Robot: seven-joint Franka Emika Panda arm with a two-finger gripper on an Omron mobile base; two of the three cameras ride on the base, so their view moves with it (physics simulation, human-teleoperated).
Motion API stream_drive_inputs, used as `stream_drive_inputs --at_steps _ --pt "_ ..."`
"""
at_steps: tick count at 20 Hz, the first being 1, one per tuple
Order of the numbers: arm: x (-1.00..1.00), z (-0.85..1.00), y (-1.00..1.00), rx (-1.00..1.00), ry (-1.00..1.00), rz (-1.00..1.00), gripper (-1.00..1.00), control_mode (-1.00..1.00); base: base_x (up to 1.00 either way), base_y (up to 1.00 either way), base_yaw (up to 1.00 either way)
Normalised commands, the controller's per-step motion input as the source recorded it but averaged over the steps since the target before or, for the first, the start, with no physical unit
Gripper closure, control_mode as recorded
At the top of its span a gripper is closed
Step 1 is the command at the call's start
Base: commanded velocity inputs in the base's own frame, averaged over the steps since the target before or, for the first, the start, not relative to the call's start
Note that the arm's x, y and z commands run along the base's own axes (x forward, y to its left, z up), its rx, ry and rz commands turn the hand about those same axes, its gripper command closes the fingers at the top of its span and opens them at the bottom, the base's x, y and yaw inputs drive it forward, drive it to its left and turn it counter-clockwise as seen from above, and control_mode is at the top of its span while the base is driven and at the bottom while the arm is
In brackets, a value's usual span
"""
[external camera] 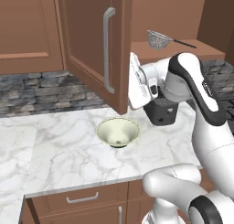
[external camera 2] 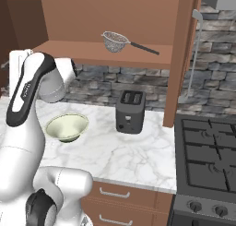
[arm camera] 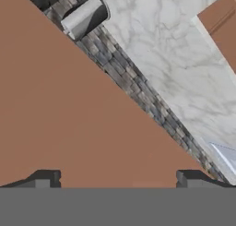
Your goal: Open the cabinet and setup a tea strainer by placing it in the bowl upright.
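Brown cabinet [external camera: 87, 40], cream-green bowl [external camera: 118, 131], silver strainer [external camera: 158, 39]

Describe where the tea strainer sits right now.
The tea strainer lies on the open cabinet's bottom shelf, handle pointing right in both base views, above the black toaster and up to the right of the bowl.

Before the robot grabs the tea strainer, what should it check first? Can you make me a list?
1. Cabinet door swung open: ok.
2. Tea strainer on the open shelf, nothing in front of it: ok.
3. Gripper open, nothing between its fingertips: ok.
4. Gripper aimed at the strainer: not ok; the hand view faces brown wood.
5. Bowl upright and empty on the counter: ok.
6. Toaster apart from the bowl: ok.
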Motion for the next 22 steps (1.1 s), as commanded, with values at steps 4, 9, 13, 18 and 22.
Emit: stream_drive_inputs --at_steps 4,9,13,18,22 --pt "0.00 -0.14 0.90 0.00 0.00 0.00 -1.00 -1.00 0.00 0.00 0.00" --pt "0.00 -0.02 0.79 0.00 0.00 0.00 -1.00 -1.00 0.00 0.00 0.00" --pt "0.00 0.00 0.66 0.00 0.00 0.00 -1.00 -1.00 0.00 0.00 0.00" --pt "0.00 0.00 0.28 0.00 0.00 0.00 -1.00 -1.00 0.00 0.00 0.00" --pt "0.01 -0.01 -0.08 -0.06 -0.02 0.01 -1.00 -1.00 0.00 0.00 0.00"
